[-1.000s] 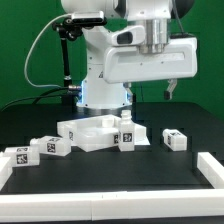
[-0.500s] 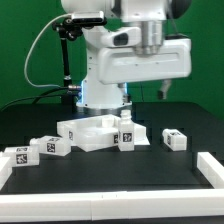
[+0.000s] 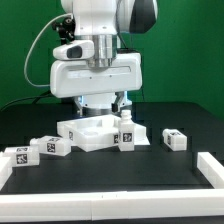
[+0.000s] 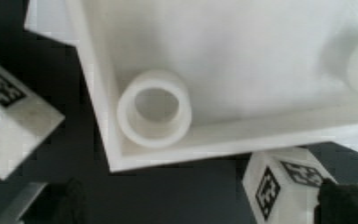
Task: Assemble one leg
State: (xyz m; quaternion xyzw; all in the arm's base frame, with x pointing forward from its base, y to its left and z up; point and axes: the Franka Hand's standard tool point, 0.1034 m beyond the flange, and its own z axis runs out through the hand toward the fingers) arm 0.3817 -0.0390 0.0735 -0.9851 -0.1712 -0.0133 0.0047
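The black table (image 3: 110,165) carries all parts, and the arm (image 3: 95,30) stands at its far edge, reaching over the middle. The gripper (image 3: 110,98) hangs above the square top (image 3: 82,130), which lies in the middle of the table, nearer the far edge than the front. You can tell from the wrist view that the jaws are apart. A low white rail (image 3: 110,181) runs along the front edge and turns up the right edge. The leg (image 3: 126,134) stands upright against the square top on the side facing the right edge. Whether it is seated or only set beside the rim cannot be read. Three loose legs lie flat: one (image 3: 175,139) toward the right edge, and two (image 3: 55,147) (image 3: 20,157) toward the front-left corner. The wrist view shows an empty round socket (image 4: 155,108) inside one corner of the square top. Expect the leg to be light and stiff, a hard plastic block that will not give under the pads. Its smooth faces may slip or twist if held by a corner. Take it across two opposite flat faces, high on the body, so that the lower end stays free to enter a socket. Close squarely, since a tilted hold would probably jam the leg at the rim.
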